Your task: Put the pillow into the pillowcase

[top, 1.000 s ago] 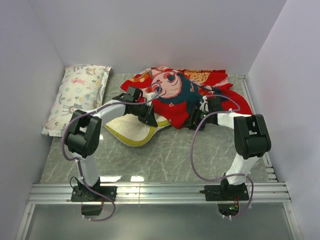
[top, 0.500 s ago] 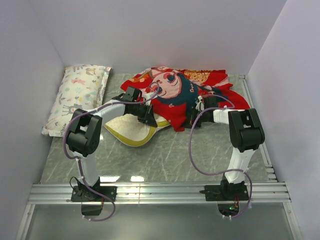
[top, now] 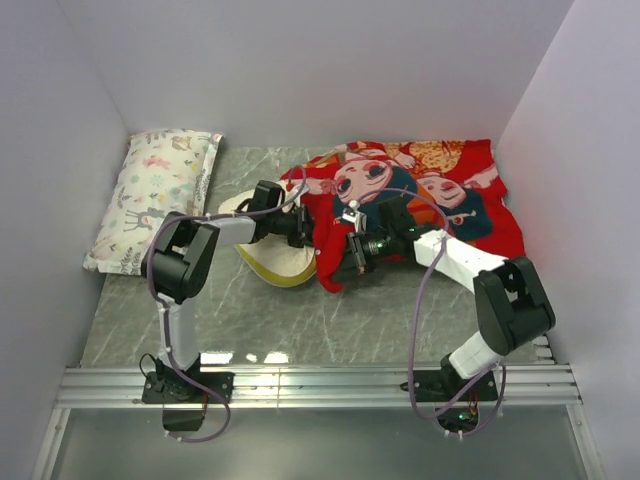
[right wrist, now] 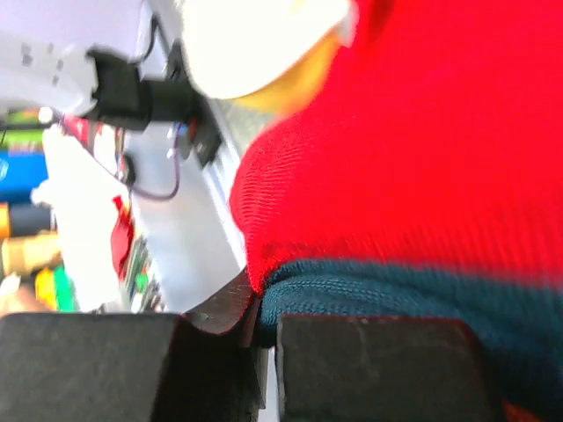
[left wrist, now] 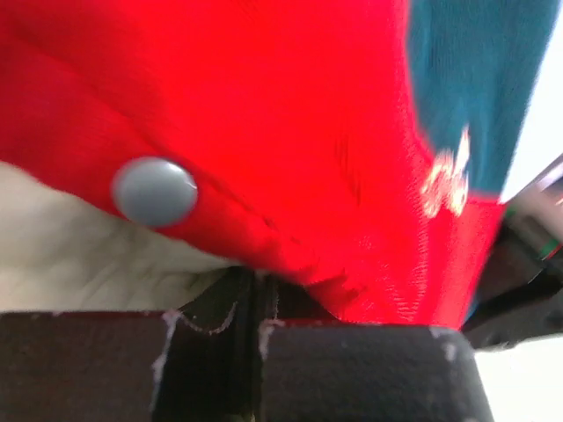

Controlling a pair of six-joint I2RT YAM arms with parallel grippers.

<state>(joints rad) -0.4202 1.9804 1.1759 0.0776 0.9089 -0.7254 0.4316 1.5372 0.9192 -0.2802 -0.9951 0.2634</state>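
The red pillowcase (top: 430, 195) with cartoon children lies spread at the back right, its near-left edge bunched between the two arms. The cream pillow (top: 272, 262) with its yellow edge band pokes out to the left from under that edge. My left gripper (top: 306, 226) is shut on the pillow's cream quilting, just below the pillowcase's red hem (left wrist: 290, 255) and a grey snap button (left wrist: 154, 190). My right gripper (top: 343, 256) is shut on a red and teal fold of the pillowcase (right wrist: 369, 290); the pillow's pale end (right wrist: 255, 44) shows above it.
A white animal-print pillow (top: 160, 195) lies along the left wall. Grey walls close in the back and both sides. An aluminium rail (top: 320, 384) with the arm bases runs along the near edge. Marble tabletop (top: 300, 320) shows in front.
The right gripper shut on the pillowcase's edge and swung left towards the pillow. The pillowcase spread out flatter and further right. The left gripper shifted right, still gripping the pillow.
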